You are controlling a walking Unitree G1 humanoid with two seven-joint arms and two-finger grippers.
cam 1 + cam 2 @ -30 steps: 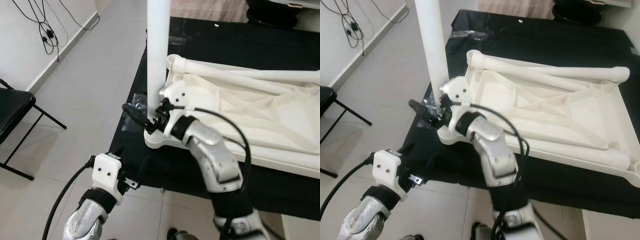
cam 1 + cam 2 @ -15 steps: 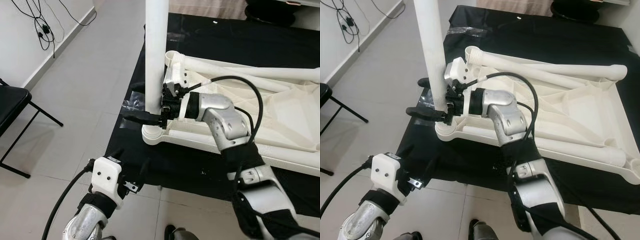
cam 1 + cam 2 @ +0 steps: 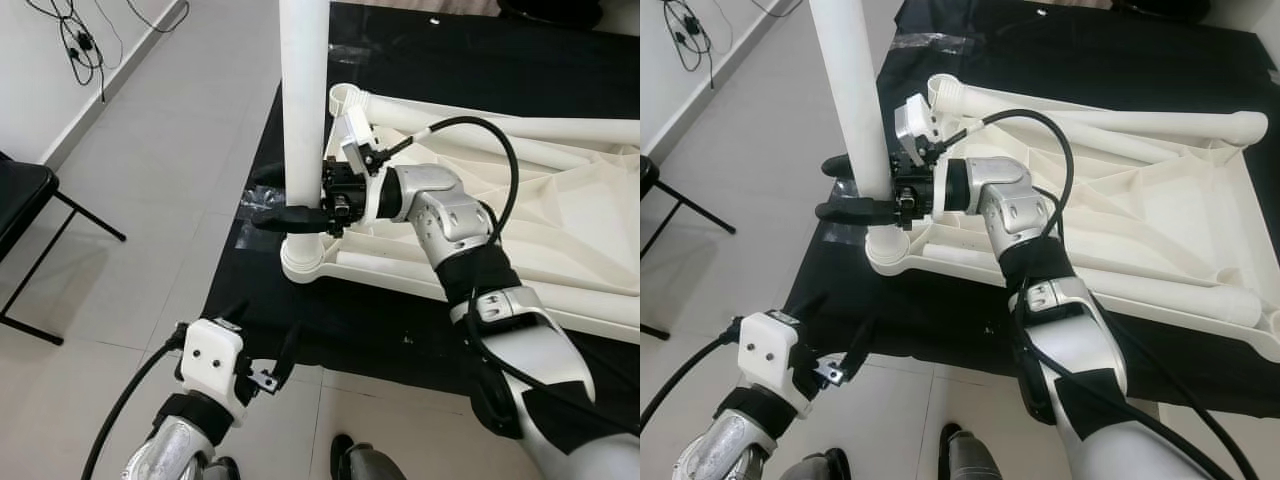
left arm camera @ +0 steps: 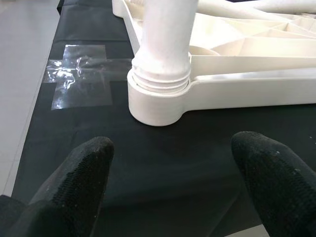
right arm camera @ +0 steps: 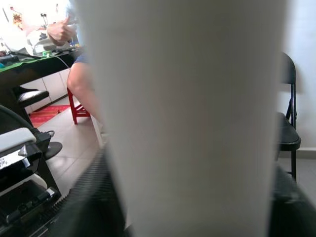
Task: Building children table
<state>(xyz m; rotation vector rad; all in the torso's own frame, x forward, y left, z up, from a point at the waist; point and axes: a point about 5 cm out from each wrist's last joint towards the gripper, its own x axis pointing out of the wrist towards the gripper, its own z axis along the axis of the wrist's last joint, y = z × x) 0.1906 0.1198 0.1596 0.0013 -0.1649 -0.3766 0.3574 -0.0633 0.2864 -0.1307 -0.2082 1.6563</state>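
The right claw grips the upright leg just above its socket; the left claw gapes wide below the socket.

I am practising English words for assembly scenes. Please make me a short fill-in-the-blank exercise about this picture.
1. The right gripper holds the upright white ____.
2. The table top lies upside down on a ____ mat.
3. The left gripper has its fingers ____.
4. The folding chair is ____ in colour.

Missing words: leg; black; open; black
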